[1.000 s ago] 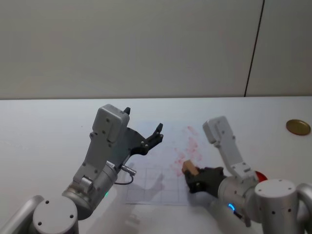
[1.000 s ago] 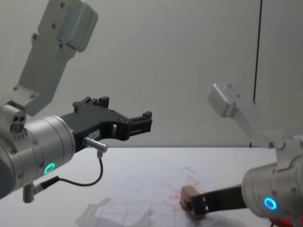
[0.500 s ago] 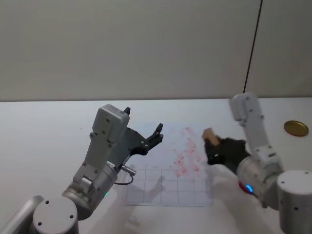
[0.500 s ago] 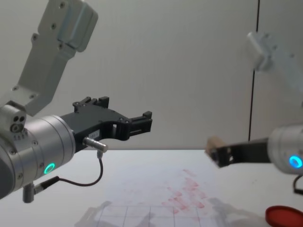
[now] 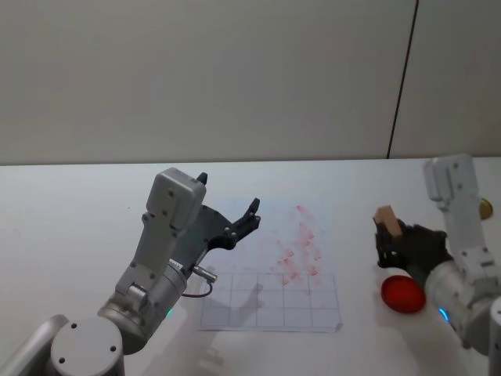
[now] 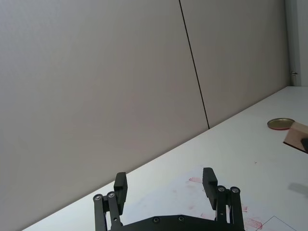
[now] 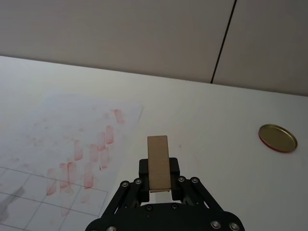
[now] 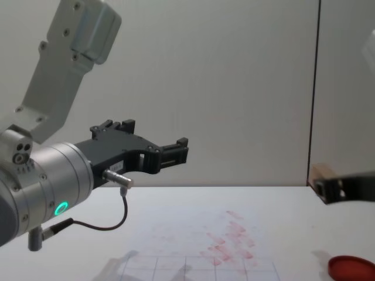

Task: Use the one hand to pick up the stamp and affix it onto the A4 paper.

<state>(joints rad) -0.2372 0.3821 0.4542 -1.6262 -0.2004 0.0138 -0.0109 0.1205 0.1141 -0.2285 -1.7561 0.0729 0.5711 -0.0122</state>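
My right gripper (image 5: pixel 389 233) is shut on the stamp (image 5: pixel 387 219), a light-tan wooden block, and holds it in the air to the right of the A4 paper (image 5: pixel 270 266), just above the red dish (image 5: pixel 402 293). The right wrist view has the stamp (image 7: pixel 159 162) clamped upright between the fingers, the A4 paper (image 7: pixel 72 144) with its red marks off to one side. In the chest view the stamp (image 8: pixel 321 174) hangs above the table at the right edge. My left gripper (image 5: pixel 243 223) stands open and still, raised over the paper's left part.
A flat red round dish (image 8: pixel 351 268) lies on the white table right of the paper. A brass-coloured round lid (image 7: pixel 276 138) sits farther back to the right. A dark vertical seam runs down the wall behind.
My right gripper has lifted the stamp off the paper and carried it to the right, ending above the red dish. The left arm has not moved.
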